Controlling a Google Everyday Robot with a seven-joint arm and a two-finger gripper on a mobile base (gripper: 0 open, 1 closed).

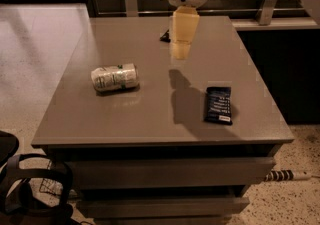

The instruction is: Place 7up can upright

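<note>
The 7up can [114,77], whitish-silver with green marks, lies on its side on the left part of the grey table top [150,114]. My gripper [180,51], with pale yellow fingers under a white wrist, hangs above the table's middle back, to the right of the can and well apart from it. It holds nothing that I can see.
A flat dark-blue snack bar [218,104] lies at the right front of the table. A flat black wrapper [165,36] lies at the back, mostly hidden behind the gripper. Drawers sit below the top. A dark chair [25,189] stands at the lower left.
</note>
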